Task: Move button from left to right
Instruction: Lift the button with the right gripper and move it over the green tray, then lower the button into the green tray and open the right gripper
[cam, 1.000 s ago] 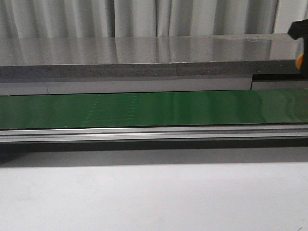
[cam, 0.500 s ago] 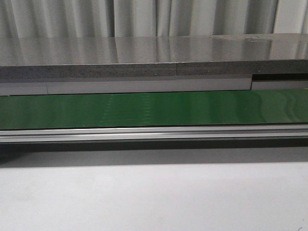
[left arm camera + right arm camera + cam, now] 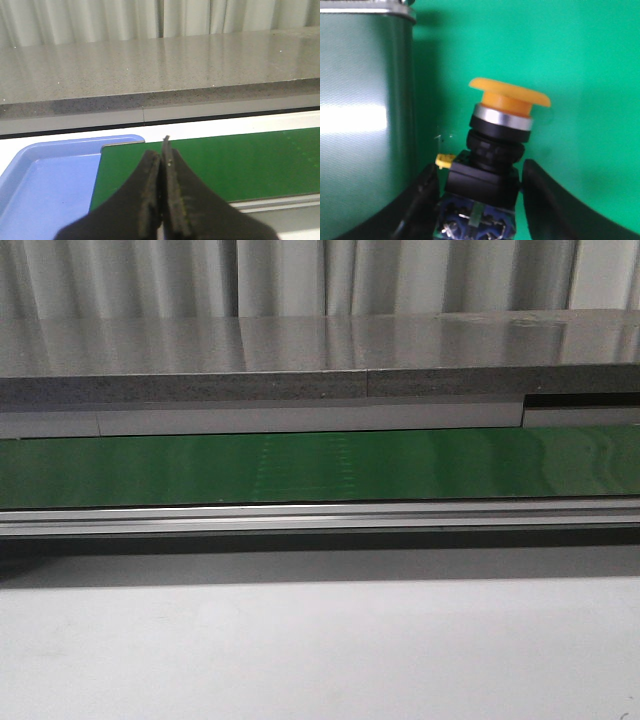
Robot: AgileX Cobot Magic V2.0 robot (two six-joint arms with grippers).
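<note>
right claw [image 3: 477,200] clamps button [image 3: 495,155] by black body, orange cap free, over bright green surface [image 3: 580,60]. left claw [image 3: 162,200] pinched shut, empty, near blue tray [image 3: 45,185]. judge: keep button level, lower gently, release only once body rests.

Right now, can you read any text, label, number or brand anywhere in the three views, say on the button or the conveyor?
None can be read.
The button, between the right gripper's fingers: no print shows on its cap or body.
Green belt, blue tray, grey counter: all unmarked.
</note>
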